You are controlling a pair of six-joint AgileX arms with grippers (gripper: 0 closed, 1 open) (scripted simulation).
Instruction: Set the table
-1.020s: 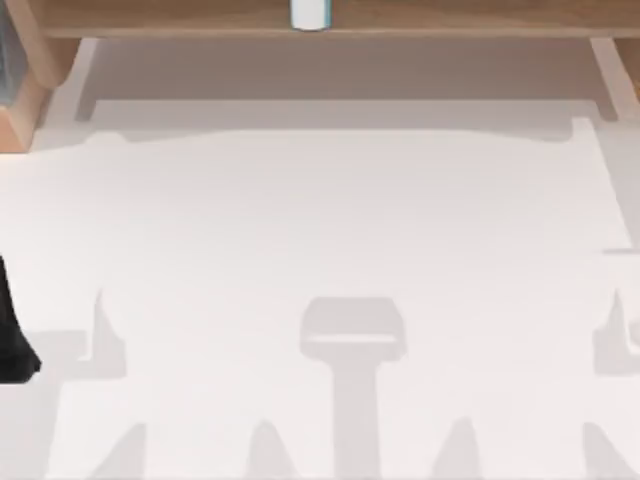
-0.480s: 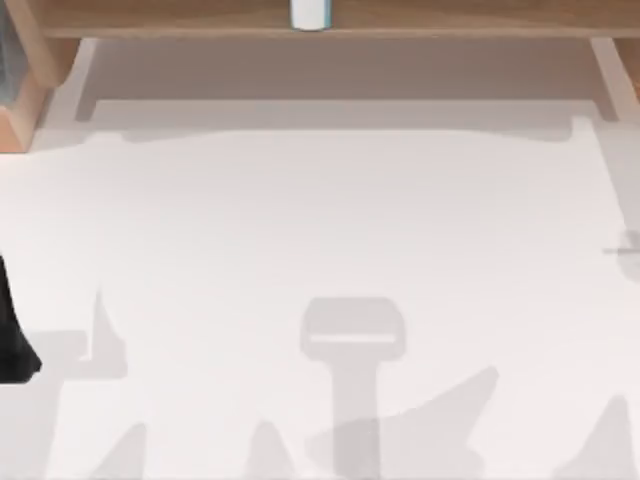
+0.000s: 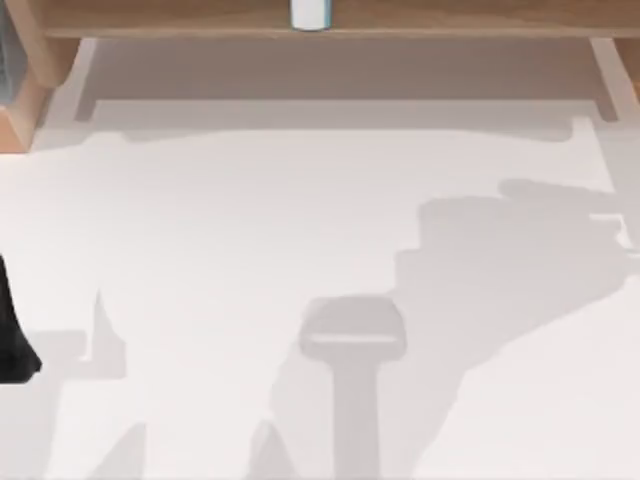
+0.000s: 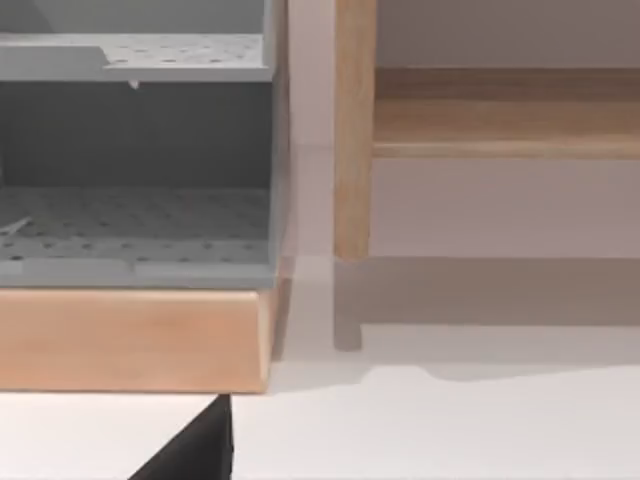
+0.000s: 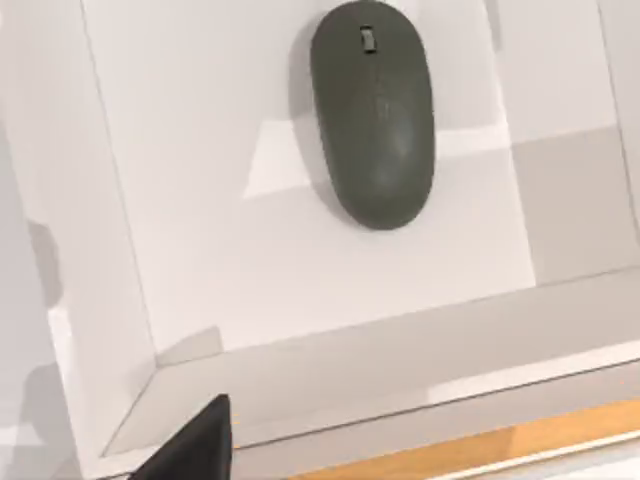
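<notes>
The table (image 3: 200, 220) is a broad white top, bare except for shadows. A black part of my left arm (image 3: 12, 340) sits at the table's left edge. In the left wrist view a black corner of my left gripper (image 4: 195, 450) hangs just above the table (image 4: 450, 430), facing the back left corner. A black corner of my right gripper (image 5: 195, 445) shows in the right wrist view. It hovers over a white walled tray (image 5: 330, 375) in which a dark grey computer mouse (image 5: 375, 115) lies flat.
A wooden shelf (image 3: 450, 20) runs along the back edge, with a white and blue object (image 3: 310, 14) on it. At the back left stands a wooden-framed rack with grey perforated shelves (image 4: 130, 230). A wooden post (image 4: 352, 130) rises beside it.
A large shadow has swept from the lower right up across the table's right half, so the right arm is moving. The left arm has stayed still.
</notes>
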